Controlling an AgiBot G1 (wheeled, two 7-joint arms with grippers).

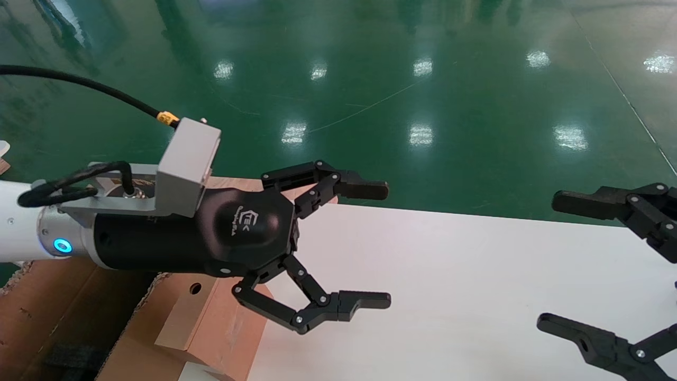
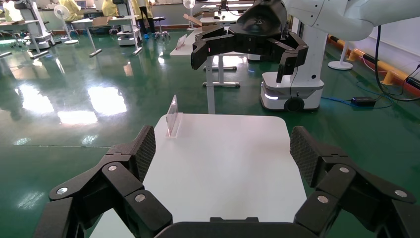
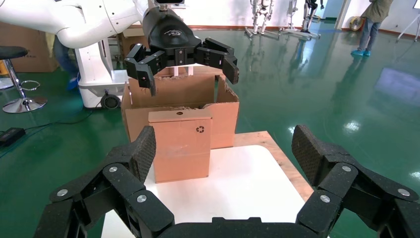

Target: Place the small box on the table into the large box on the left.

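Observation:
The small box (image 3: 181,146) stands upright on the left end of the white table (image 1: 449,291), right against the large box (image 3: 225,119). In the head view the small box (image 1: 211,323) shows its round hole, beside the large box (image 1: 53,312) with ragged edges and dark foam. My left gripper (image 1: 378,244) is open and empty, hovering above the small box without touching it; it also shows in the right wrist view (image 3: 190,74). My right gripper (image 1: 555,262) is open and empty over the table's right end, facing the small box.
A bare wooden board (image 3: 282,158) sticks out under the table at the far side. A small clear acrylic stand (image 2: 172,116) sits at the table's far right corner. Green floor lies all round.

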